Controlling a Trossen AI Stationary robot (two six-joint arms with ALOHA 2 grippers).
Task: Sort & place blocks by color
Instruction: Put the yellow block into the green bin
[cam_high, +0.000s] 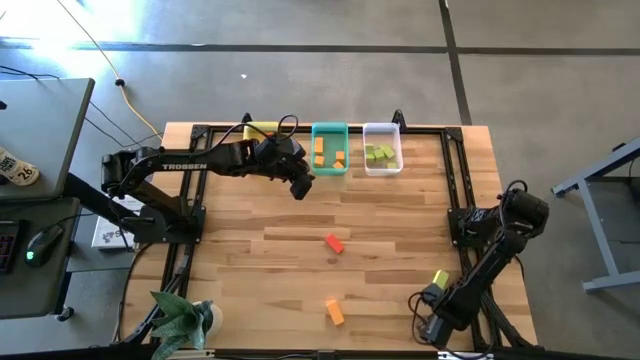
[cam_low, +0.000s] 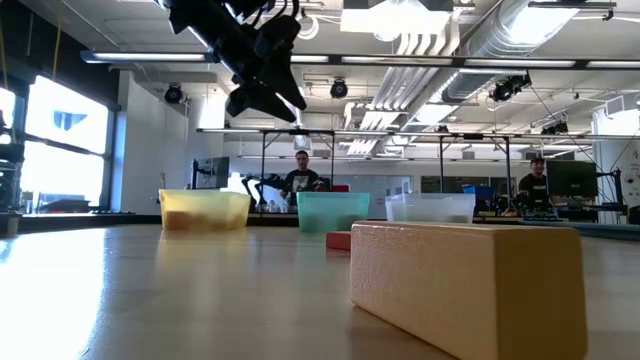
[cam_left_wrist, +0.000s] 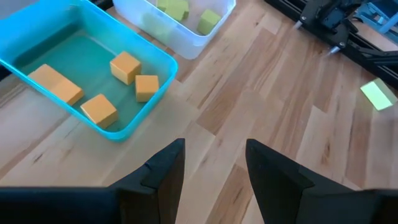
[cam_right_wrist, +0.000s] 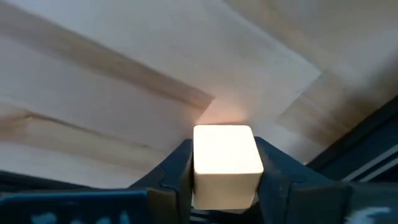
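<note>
Mostly the sorting looks done: orange blocks lie in the teal bin and green blocks in the clear bin, top centre. Left on the table are a red block mid-frame and an orange block below it. At lower right, the right gripper pinches a light green block between its jaws. The left gripper hovers beside the teal bin, jaws apart and empty.
</note>
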